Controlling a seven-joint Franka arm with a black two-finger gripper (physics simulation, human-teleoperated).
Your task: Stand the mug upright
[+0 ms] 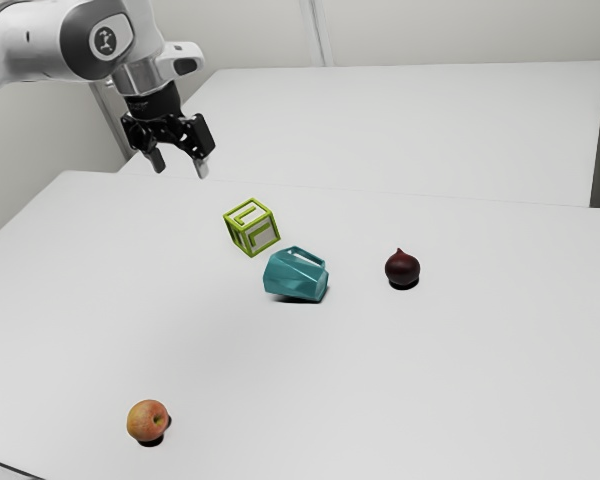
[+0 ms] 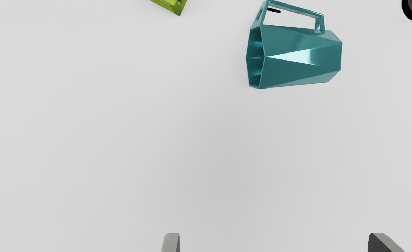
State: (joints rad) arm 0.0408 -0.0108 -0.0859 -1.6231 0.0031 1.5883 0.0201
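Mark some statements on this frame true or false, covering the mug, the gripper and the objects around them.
1. The mug lies on its side. True.
2. The gripper is shut on the mug. False: the gripper is open and away from the mug.
3. The green cube frame is nearer the mug than the apple is. True.
4. The mug's open end points toward the dark red onion. False: the open end faces away from the onion, and the base end is nearer it.
5. The apple is inside the mug. False: the apple rests on the table, well apart from the mug.
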